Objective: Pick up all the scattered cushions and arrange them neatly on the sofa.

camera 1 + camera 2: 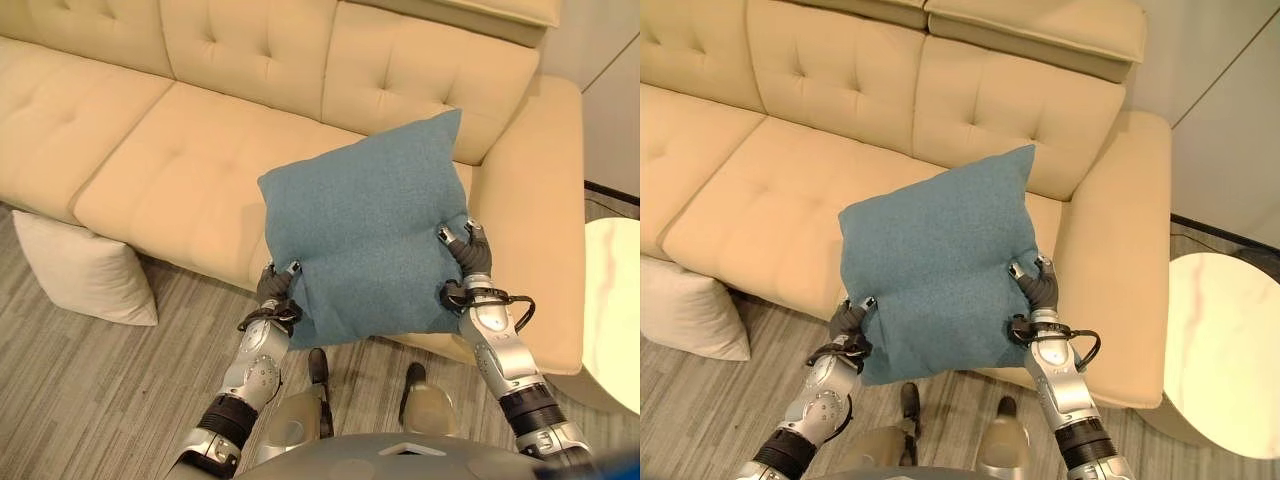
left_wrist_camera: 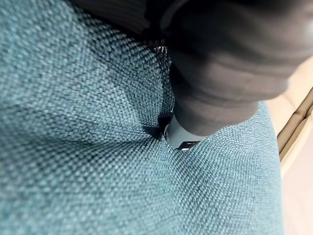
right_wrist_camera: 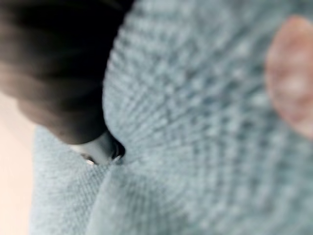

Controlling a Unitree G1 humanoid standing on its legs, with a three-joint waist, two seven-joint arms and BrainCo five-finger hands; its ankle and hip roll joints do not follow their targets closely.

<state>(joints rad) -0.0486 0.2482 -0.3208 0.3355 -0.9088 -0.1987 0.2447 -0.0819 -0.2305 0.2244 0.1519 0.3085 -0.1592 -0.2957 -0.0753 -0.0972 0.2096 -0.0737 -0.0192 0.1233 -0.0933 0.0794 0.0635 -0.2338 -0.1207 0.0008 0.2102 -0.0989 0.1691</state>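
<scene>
Blue cushion (image 1: 370,235) held above the sofa (image 1: 180,170) seat, right end. Left hand (image 1: 277,290) and right hand (image 1: 467,262) each pinch a lower corner. Keep it level, lower against the backrest. Cream cushion (image 1: 85,270) waits on floor.

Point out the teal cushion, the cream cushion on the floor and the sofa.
teal cushion (image 1: 365,220): left eye view, middle of its face.
cream cushion (image 1: 85,272): left eye view, centre of its front, leaning against the sofa base.
sofa (image 1: 190,170): left eye view, bare seat cushion.
</scene>
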